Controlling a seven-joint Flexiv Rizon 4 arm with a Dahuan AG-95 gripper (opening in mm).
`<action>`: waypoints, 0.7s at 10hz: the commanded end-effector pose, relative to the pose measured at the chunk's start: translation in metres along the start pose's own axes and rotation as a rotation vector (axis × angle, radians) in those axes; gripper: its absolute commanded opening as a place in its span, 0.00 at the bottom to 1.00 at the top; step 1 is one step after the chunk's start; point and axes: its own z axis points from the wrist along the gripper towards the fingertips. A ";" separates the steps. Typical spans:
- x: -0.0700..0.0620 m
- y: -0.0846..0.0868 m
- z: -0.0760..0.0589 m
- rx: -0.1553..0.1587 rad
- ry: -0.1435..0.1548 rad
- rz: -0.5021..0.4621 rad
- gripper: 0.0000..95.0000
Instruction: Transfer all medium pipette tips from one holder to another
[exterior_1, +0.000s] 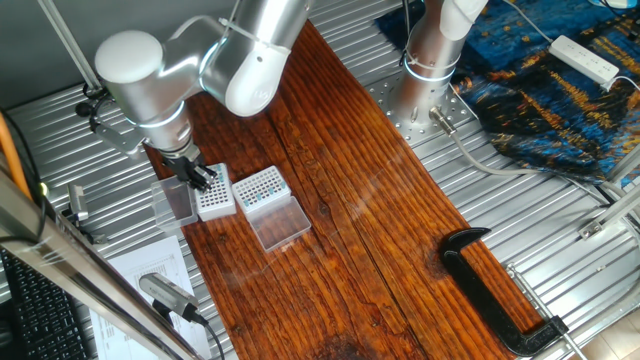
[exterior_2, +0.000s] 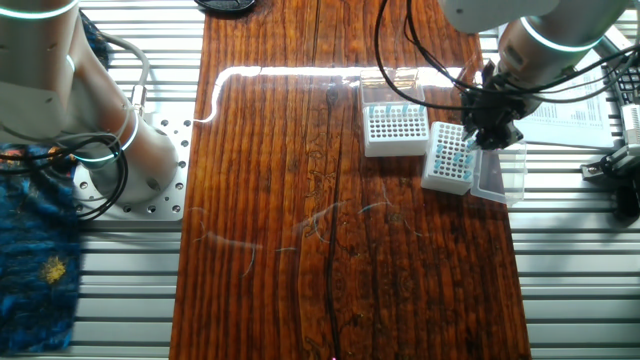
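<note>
Nearest you, the white-sided holder (exterior_2: 448, 157) sits on the bench (exterior_2: 330, 250), teal tips (exterior_2: 458, 150) in its grid. Your claw (exterior_2: 470, 144) hangs directly over it; I cannot tell its grip. The clear-sided rack (exterior_2: 394, 130) stands just beside.

A dark wooden board (exterior_1: 350, 200) lies on a ribbed metal table (exterior_1: 560, 230), blue patterned cloth (exterior_1: 560, 90) beside it.

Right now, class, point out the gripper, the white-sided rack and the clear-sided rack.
gripper (exterior_1: 205, 181): one fixed view, between its fingertips.
white-sided rack (exterior_2: 445, 182): the other fixed view, side wall.
clear-sided rack (exterior_2: 395, 146): the other fixed view, side wall.
</note>
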 end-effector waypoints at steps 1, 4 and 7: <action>0.000 0.000 0.000 0.000 0.000 0.000 0.00; -0.001 0.000 0.000 -0.001 0.000 0.000 0.00; -0.002 0.001 -0.006 0.000 0.010 0.003 0.00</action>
